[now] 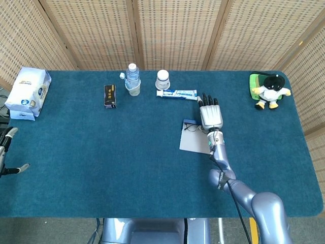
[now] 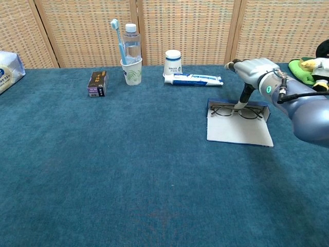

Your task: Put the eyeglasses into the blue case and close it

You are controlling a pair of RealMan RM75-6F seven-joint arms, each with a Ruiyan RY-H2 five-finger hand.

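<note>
The blue case (image 2: 239, 132) lies open on the right of the table, its white inside flap flat toward me and its blue tray along the far edge. The dark-rimmed eyeglasses (image 2: 236, 110) lie folded along that far blue tray (image 1: 191, 126). My right hand (image 2: 255, 69) hovers just over the glasses' right end, fingers stretched out flat (image 1: 210, 115); one digit reaches down and touches the frame near the bridge. It grips nothing. Only a few spread fingers of my left hand (image 1: 7, 151) show at the table's left edge, holding nothing.
A toothpaste tube (image 2: 194, 80) and a white bottle (image 2: 172, 62) lie just behind the case. Further left stand a paper cup with toothbrush and bottle (image 2: 131, 56) and a small dark box (image 2: 97, 83). A plush toy (image 1: 269, 91) sits far right, a white pack (image 1: 28, 91) far left.
</note>
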